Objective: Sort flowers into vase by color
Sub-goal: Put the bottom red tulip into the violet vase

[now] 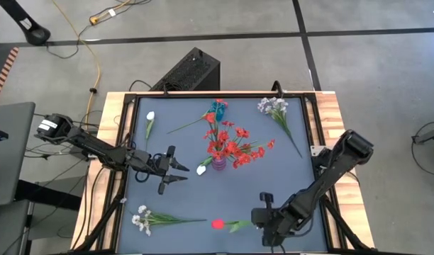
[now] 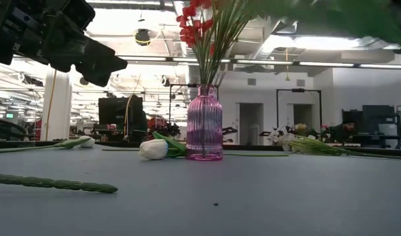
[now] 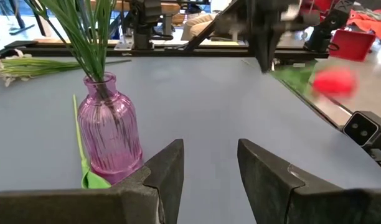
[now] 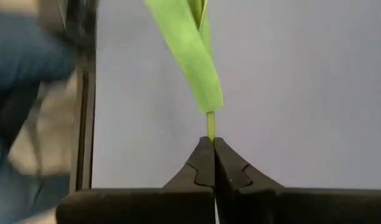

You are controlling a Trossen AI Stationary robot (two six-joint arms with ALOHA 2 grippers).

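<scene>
A pink ribbed glass vase (image 1: pixel 219 163) stands mid-table with red blossom sprays (image 1: pixel 235 147) in it. A white tulip (image 1: pixel 201 170) lies against its base. My left gripper (image 1: pixel 176 170) is open and empty just left of the vase (image 3: pixel 109 134). My right gripper (image 1: pixel 260 217) is near the front edge, shut on a red tulip (image 1: pixel 218 224). Lying on the table are another white tulip (image 1: pixel 150 117) at the far left, a white spray (image 1: pixel 142 219) at the near left, a whitish spray (image 1: pixel 274 107) at the far right, and a red flower (image 1: pixel 217 113) beyond the vase. My right gripper pinches the red tulip's thin green stem (image 4: pixel 210 127) between its two fingertips, below the leaf (image 4: pixel 192 56). The fingers point steeply down and toward the table's left. The stem runs on out ahead of them, with the red head (image 3: pixel 333 81) at its far end.
A black frame (image 1: pixel 323 113) borders the blue-grey mat. A black box (image 1: pixel 191 71) stands beyond the far edge. There is bare mat between the vase and the front edge (image 1: pixel 203 198) and to the vase's right (image 1: pixel 288 177).
</scene>
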